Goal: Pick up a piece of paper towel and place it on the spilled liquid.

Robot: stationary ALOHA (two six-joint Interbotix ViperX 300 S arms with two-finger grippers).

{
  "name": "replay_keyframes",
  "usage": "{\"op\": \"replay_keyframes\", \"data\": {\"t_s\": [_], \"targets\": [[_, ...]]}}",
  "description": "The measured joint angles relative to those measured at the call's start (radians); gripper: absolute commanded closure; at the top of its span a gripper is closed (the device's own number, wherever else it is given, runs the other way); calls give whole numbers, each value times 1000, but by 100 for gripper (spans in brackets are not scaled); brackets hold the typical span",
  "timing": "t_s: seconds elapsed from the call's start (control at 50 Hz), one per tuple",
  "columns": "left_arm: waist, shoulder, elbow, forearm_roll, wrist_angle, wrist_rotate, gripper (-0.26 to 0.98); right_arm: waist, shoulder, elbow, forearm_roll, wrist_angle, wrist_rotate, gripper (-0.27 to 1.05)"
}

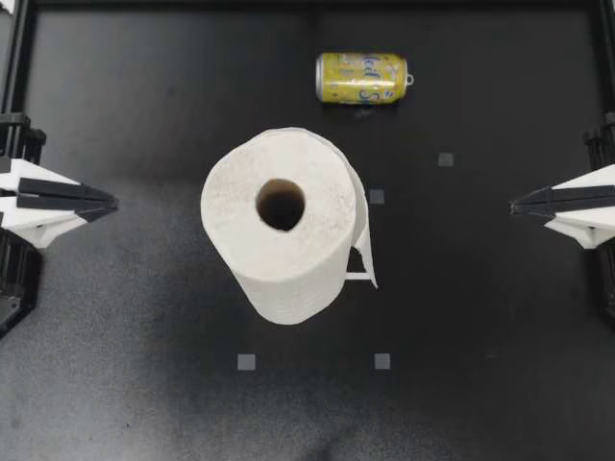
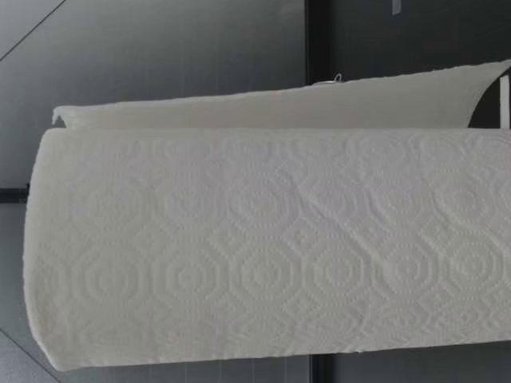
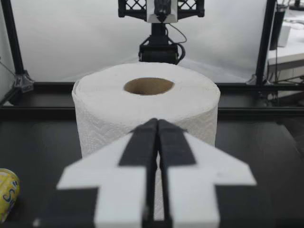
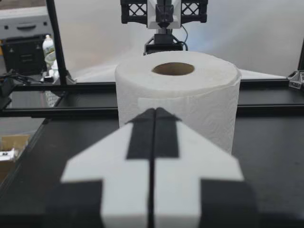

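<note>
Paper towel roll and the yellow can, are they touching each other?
Apart. The top view shows a strip of bare black table between the paper towel roll and the can.

Table layout: one roll, one can, two grippers.
The paper towel roll (image 1: 281, 223) stands upright at the middle of the table (image 1: 500, 384), with its loose sheet (image 1: 365, 235) on the side facing the right edge. The can (image 1: 362, 78) lies on its side behind the roll, near the far edge and apart from it. The left gripper (image 1: 106, 203) is at the left edge and the right gripper (image 1: 519, 204) at the right edge. Both point inward, with the roll between them and well apart from each.
</note>
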Motion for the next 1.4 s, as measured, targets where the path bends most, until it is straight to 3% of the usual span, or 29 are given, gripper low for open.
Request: {"op": "replay_keyframes", "data": {"t_s": [0.1, 0.22, 0.48, 0.68, 0.82, 0.98, 1.12, 1.26, 1.4], "targets": [[3, 14, -6, 0, 2, -5, 71, 0, 6, 3, 0, 12, 9, 75], [9, 38, -32, 0, 5, -3, 71, 0, 35, -20, 0, 86, 11, 76], [9, 192, -150, 0, 92, -2, 71, 0, 147, -235, -29, 538, 6, 77], [8, 328, -249, 0, 101, 12, 71, -2, 250, -411, -176, 864, 51, 77], [9, 382, -284, 0, 97, 15, 71, 43, 336, -518, -394, 1065, 193, 77], [9, 403, -291, 0, 83, 9, 71, 291, 393, -588, -790, 1213, 555, 77], [9, 405, -291, 0, 81, 6, 71, 518, 440, -554, -1123, 1322, 1002, 77], [9, 405, -291, -2, 81, 2, 71, 637, 535, -499, -1348, 1405, 1405, 77], [9, 407, -291, -3, 81, -2, 71, 680, 678, -485, -1448, 1489, 1647, 77]]}}
